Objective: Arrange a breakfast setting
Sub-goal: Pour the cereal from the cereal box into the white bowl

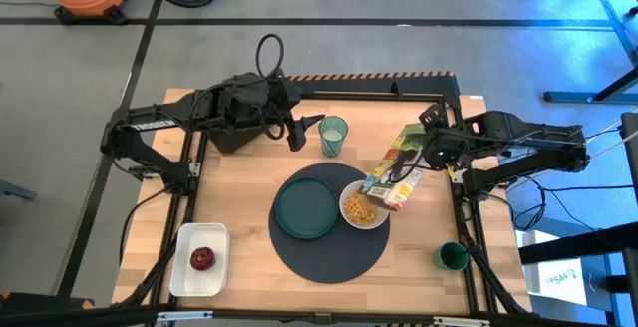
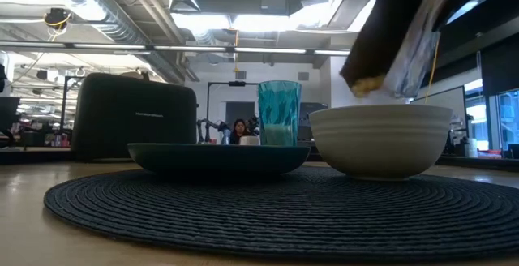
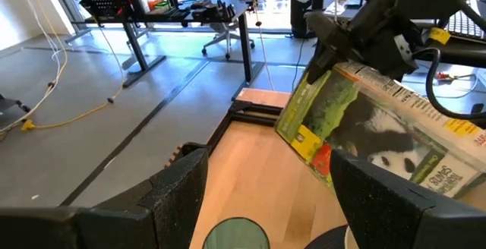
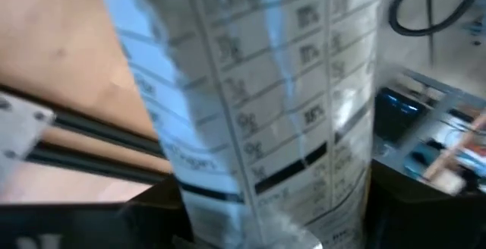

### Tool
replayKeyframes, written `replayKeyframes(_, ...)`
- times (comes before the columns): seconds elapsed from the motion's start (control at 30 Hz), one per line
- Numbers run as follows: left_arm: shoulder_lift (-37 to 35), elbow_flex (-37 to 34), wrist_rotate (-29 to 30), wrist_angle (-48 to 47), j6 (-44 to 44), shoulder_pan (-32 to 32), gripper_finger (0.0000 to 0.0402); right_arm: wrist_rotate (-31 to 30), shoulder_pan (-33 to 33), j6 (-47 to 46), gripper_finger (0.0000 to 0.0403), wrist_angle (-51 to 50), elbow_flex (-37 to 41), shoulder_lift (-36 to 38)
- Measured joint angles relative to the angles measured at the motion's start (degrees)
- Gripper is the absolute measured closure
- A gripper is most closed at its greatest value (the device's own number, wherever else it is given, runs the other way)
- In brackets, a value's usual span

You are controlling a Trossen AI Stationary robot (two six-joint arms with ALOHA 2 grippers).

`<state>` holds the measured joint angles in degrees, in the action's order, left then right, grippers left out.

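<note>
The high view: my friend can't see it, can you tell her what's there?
The right gripper tips a cereal box over a white bowl holding yellow cereal, beside a teal plate on a round dark mat. The left gripper waits near a teal cup.

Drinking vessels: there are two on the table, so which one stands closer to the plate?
The translucent teal tumbler, standing just behind the teal plate beside the left gripper. The small dark-green mug sits off at the table's near right corner.
</note>
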<state>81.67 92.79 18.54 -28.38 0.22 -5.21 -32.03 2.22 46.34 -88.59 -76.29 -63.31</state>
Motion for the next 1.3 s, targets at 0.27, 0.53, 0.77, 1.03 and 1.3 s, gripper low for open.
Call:
replayKeyframes(0.27,0.0,-0.02,0.05,0.13,0.45,0.51,0.013,8.22,-3.27,-2.92,0.0207,0.82,0.0,5.48)
replayKeyframes(0.53,0.0,-0.02,0.07,0.6,0.45,0.52,0.013,13.43,-9.21,-4.47,0.0207,1.77,0.0,9.57)
replayKeyframes(0.77,-0.02,-0.02,0.07,1.05,0.38,1.58,0.013,16.11,-12.91,-4.5,0.0207,1.76,0.0,11.53)
replayKeyframes(1.03,-0.02,-0.02,1.42,1.05,0.3,4.12,0.013,26.15,-17.36,-8.79,0.0207,10.87,0.0,14.04)
replayKeyframes(1.3,-0.02,-0.04,3.76,1.04,0.1,6.6,0.013,38.19,-23.47,-21.36,0.0207,25.32,0.17,15.17)
